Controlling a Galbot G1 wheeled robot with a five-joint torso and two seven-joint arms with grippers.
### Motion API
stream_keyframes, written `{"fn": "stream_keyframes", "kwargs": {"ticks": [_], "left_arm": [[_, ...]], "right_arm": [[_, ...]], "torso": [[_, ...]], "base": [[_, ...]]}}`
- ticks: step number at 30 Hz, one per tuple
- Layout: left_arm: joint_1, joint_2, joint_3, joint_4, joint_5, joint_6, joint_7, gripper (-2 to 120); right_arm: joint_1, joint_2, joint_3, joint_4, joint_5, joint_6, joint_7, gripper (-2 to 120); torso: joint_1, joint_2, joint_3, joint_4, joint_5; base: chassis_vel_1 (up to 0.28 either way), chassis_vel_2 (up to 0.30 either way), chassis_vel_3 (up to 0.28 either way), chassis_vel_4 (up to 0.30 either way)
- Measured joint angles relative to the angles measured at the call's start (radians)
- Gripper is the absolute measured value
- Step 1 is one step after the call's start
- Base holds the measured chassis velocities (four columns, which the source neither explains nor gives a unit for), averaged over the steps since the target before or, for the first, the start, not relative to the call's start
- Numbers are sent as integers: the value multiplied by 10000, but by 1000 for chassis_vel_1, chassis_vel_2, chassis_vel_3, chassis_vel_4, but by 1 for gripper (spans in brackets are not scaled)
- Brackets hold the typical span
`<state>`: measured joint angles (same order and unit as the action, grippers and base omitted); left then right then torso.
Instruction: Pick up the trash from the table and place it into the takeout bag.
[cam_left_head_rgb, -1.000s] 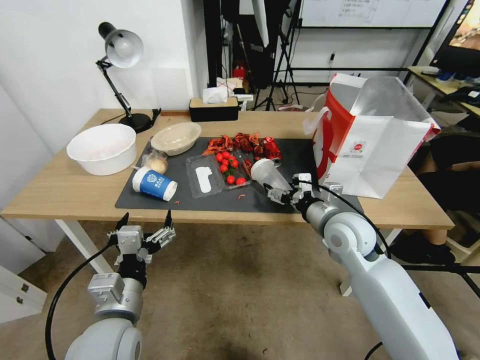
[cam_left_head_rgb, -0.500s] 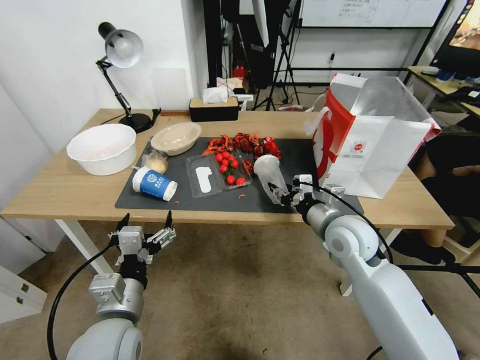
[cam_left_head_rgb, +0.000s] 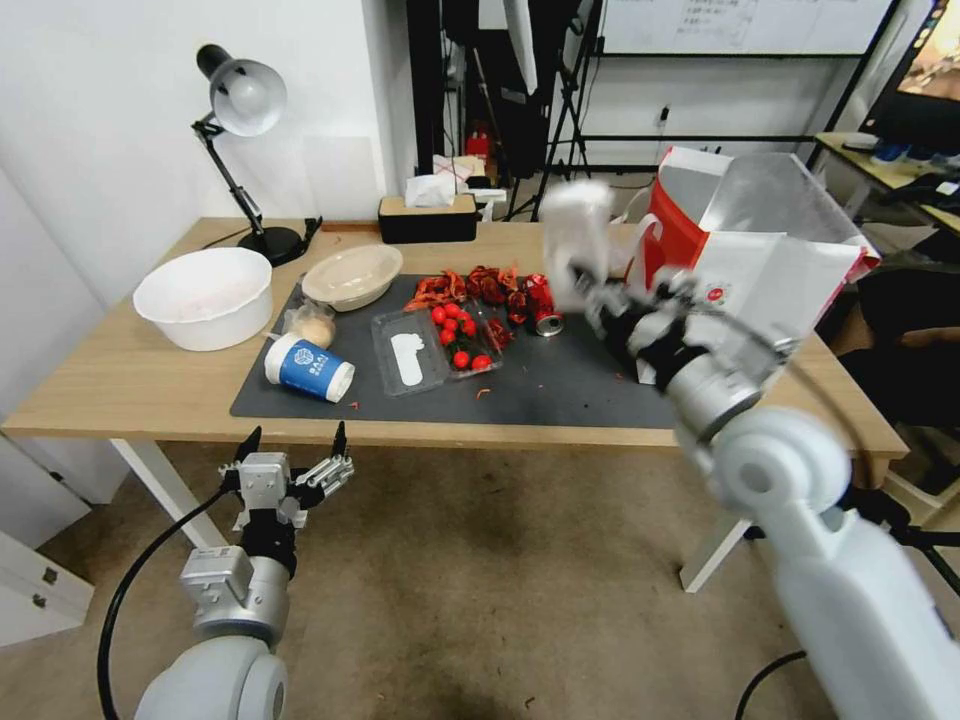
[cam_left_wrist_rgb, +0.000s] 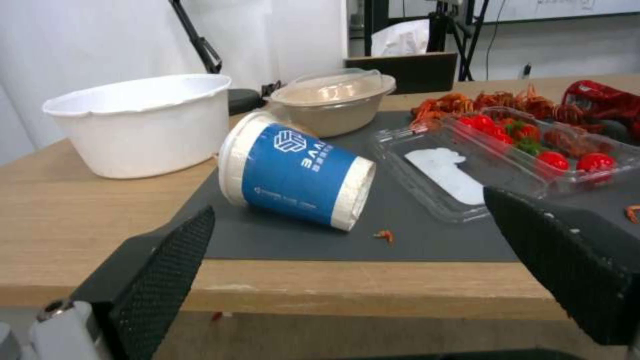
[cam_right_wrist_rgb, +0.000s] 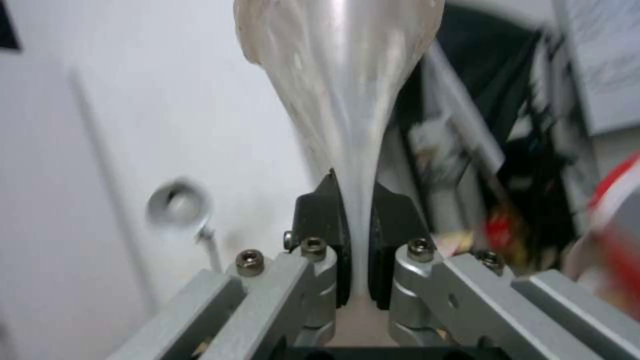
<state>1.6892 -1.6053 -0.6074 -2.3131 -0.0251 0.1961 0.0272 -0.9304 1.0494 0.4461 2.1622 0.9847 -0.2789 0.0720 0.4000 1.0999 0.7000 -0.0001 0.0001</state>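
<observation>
1. Left gripper (cam_left_head_rgb: 291, 452) is held level in front of the table's (cam_left_head_rgb: 120, 385) near edge, fingers spread and empty.
2. Blue-and-white paper cup (cam_left_wrist_rgb: 293, 174) lies on its side at the mat's (cam_left_head_rgb: 560, 385) near left corner.
3. Right gripper (cam_right_wrist_rgb: 357, 240), raised above the mat's right part, pinches the clear plastic cup (cam_left_head_rgb: 574, 240) flat, just beside the takeout bag (cam_left_head_rgb: 770, 290) at the table's right end.

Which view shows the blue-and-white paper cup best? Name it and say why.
The left wrist view: the blue-and-white paper cup is close, lying on its side on the dark mat, logo legible. The head view shows it smaller, near the mat's left end. The right wrist view faces away from it.
</observation>
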Motion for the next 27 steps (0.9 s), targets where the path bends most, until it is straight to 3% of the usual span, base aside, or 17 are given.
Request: {"fn": "stream_keyframes", "kwargs": {"ticks": [4,7,8,12,17,27], "left_arm": [[33,-1,20,-2,28,-19,18,100],[83,-4,48,-29,70,-87,33,100],[121,-4,52,-50,89,-179,40,100],[171,-5,45,-67,101,-269,42,100],[199,-6,25,-80,102,-325,42,100],[190,-6,19,-48,102,-387,46,100]], "right_arm": [[703,-364,363,-295,92,346,584,3],[1698,-759,541,-1239,79,406,2129,3],[2125,-847,529,-1825,-43,307,3084,3],[2492,-785,442,-2366,-216,-134,4221,3],[2566,-725,407,-2473,-267,-672,4713,8],[2483,-709,363,-2417,-406,-1493,5136,44]], "torso": [[0,0,0,1,2],[1,0,0,2,2],[1,0,0,1,1],[1,0,0,1,1],[1,0,0,1,0],[0,1,0,1,-1]], "base": [[0,0,0,0],[0,0,0,0],[0,0,0,0],[0,0,0,0],[0,0,0,0],[0,0,0,0]]}}
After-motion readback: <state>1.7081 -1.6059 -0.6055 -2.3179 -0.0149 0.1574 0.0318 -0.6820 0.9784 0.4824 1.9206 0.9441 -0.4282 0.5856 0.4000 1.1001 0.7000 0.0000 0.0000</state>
